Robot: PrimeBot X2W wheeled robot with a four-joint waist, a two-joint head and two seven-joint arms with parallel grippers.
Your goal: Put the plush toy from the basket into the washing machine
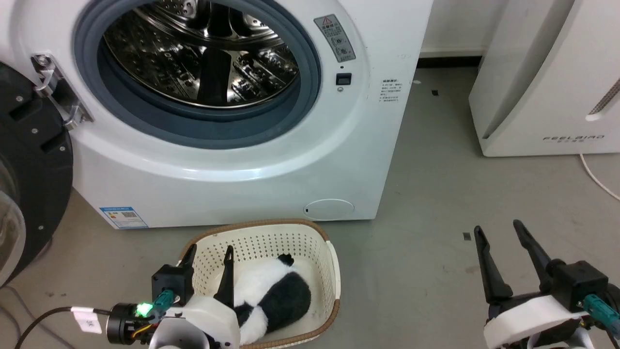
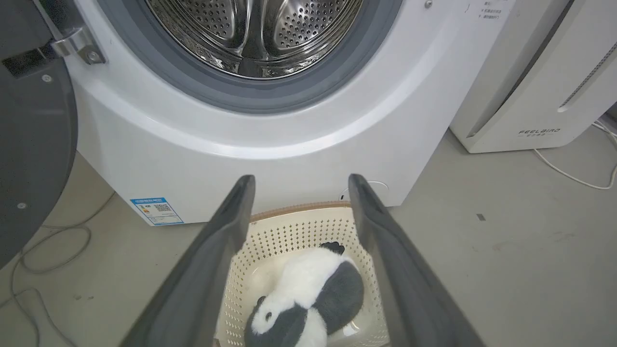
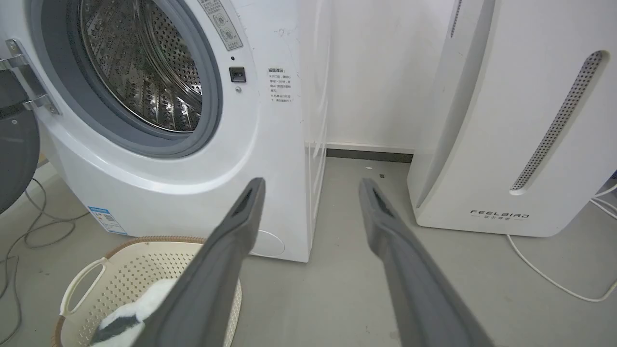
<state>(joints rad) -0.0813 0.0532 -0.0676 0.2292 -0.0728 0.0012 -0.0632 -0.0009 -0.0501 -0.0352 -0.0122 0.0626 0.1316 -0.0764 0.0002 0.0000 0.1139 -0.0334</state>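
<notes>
Fluffy black-and-white pile is marking out the plush toy, which is lying on its side in the bottom of the basket, with 1 small black ear pointing toward the washing machine. Nothing of the task is looking done yet. The toy is resting ungrasped, so the pinch, the lift and the drop into the drum are all waiting.

The left gripper is hovering over the basket's left side, its 2 long dark fingers spread wide and holding nothing. In the left wrist view the toy is showing between and below them. The right gripper is hanging over the bare grey floor, well apart from the basket, likewise spread and empty.

The basket is looking like cream plastic, oval and punched with rows of small holes, with a brown woven-look band running round its rim and a white handle at one end. Just behind it the machine is standing with its dark round door swung open to the left. Its smooth white front is curving round a thick grey rubber gasket, and the steel drum inside is gleaming, dotted with perforations and crossed by raised ribs. The toy's soft body will probably be yielding under the fingers, so a deep pinch across its middle is seeming the safer hold.
</notes>
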